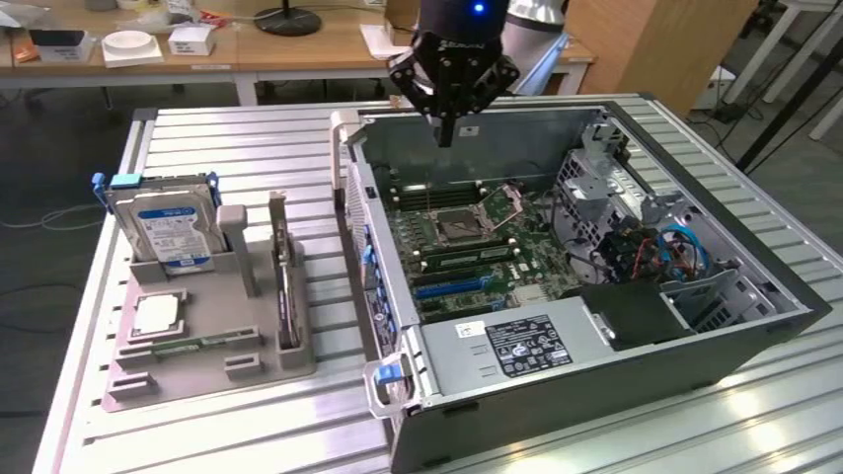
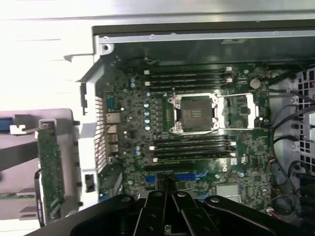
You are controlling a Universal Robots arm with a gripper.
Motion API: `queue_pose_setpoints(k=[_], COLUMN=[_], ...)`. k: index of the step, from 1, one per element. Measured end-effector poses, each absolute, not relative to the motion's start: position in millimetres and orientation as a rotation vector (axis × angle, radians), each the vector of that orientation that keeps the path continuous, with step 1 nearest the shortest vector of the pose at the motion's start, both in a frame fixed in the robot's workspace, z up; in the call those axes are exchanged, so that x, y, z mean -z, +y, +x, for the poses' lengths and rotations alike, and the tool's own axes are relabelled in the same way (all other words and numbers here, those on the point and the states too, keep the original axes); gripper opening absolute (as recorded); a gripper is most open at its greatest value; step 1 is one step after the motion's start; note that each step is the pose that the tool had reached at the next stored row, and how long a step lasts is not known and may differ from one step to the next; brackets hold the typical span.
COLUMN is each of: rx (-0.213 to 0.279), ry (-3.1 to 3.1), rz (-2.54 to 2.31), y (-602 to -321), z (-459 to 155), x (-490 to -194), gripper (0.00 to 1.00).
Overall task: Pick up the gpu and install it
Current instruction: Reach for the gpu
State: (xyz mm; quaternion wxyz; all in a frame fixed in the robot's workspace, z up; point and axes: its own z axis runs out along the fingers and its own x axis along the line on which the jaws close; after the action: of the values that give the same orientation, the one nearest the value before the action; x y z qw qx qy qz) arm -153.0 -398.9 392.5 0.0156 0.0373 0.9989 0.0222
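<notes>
Currently upright on edge in grey holder (image 1: pixel 197 370), left-centre of exterior view: gpu (image 1: pixel 283 281), untouched. Narrow gap only to open case (image 1: pixel 633 395) left wall. Hard drive (image 1: pixel 165 227) in same holder, apart from gpu. Bare slatted table (image 1: pixel 224 138) beyond holder's far edge. Clenched, empty, over case's far rim, upper centre: gripper (image 1: pixel 448 133), well apart from gpu.

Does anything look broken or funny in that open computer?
Nothing looks broken or spilled. The oddest bit is the processor socket on the motherboard: its metal cover is flipped open and it looks empty. The gpu stands on edge in the grey holder beside the case, and the shut pincer holds nothing.
</notes>
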Motion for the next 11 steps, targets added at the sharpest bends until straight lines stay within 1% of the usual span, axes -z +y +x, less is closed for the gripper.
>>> queue_pose_setpoints(k=[11], rx=[-0.065], ry=[3.108], rz=[0.116], y=[-398.8], z=[-203.0], x=[-390.5], gripper=[0.11])
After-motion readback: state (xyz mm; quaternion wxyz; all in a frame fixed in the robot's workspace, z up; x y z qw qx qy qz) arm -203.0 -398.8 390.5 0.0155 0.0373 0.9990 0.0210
